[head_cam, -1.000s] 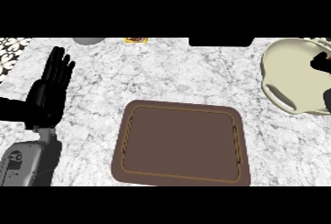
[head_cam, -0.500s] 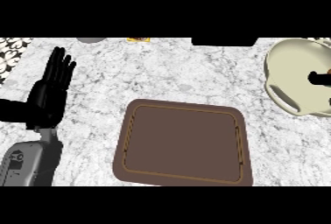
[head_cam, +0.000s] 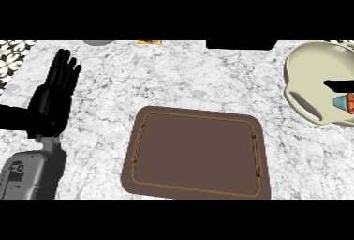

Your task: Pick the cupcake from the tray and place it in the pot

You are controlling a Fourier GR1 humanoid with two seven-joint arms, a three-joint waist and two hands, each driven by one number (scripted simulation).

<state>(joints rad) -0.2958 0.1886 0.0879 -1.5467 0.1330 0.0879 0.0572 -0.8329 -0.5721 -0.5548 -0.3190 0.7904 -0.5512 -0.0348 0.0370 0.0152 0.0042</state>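
Changed since a second ago: the dark shapes over the pot's [head_cam: 314, 63] bowl have thinned to one sliver, and the cupcake [head_cam: 344, 101] now shows beneath it; the tray [head_cam: 195, 154] and the left hand [head_cam: 54, 96] lie as before.
Tray: bare brown, nothing on it; the pick is judged done.
Cupcake: up and to the right of the tray, inside the pot's rim, cut by the view's right edge.
Cupcake's axis: blue wrapper on the tray side, reddish top beyond it; upright or tipped cannot be told.
Pot: cream, well apart from the tray's upper right corner, one handle turned toward the tray.
Right hand: only a dark sliver [head_cam: 337, 86] just above the cupcake, taken to be part of it; whether it is clamped on the cupcake cannot be told.
Left hand: left of the tray on the counter [head_cam: 194, 79], flat, fingers straight and together, pointing up the view, resting.
Nearer hand: the right, by far; the tray lies between the left hand and the pot.
Deciding relation: the cupcake already lies within the pot's mouth, directly under the sliver, so what remains is judged to be a release and a withdrawal.
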